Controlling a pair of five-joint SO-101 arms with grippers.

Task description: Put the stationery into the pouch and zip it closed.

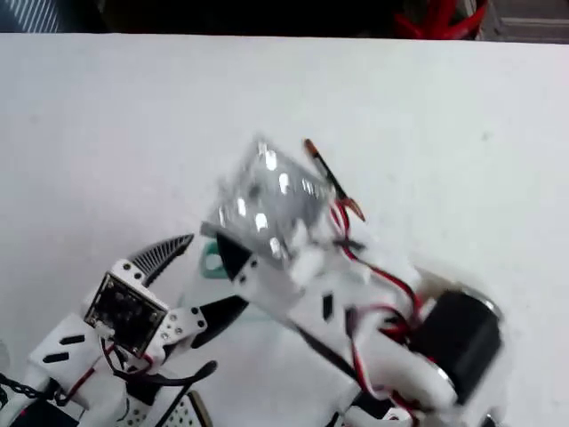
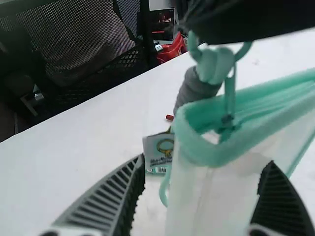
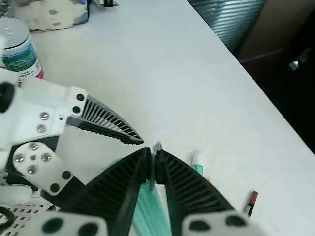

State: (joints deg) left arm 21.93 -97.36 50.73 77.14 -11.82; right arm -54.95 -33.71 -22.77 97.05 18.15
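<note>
The clear pouch (image 1: 267,200) with mint trim lies tilted at the table's middle. My right gripper (image 1: 228,255) is shut on its zipper pull (image 3: 156,147) at the near-left end. In the left wrist view the mint pull ring (image 2: 216,64) hangs from those dark fingers above the pouch end (image 2: 211,206). My left gripper (image 1: 218,269) is open, with its fingers on either side of that pouch end. A brown pencil (image 1: 331,176) lies on the table just beyond the pouch. Beside it in the right wrist view lies a white and green pen (image 3: 198,161).
A paper tag (image 2: 160,155) hangs by the pouch's end. A bottle (image 3: 17,49) and a tub (image 3: 51,12) stand far off on the table. A red object (image 1: 440,18) sits past the far edge. Bare white table (image 1: 133,116) stretches to the left and back.
</note>
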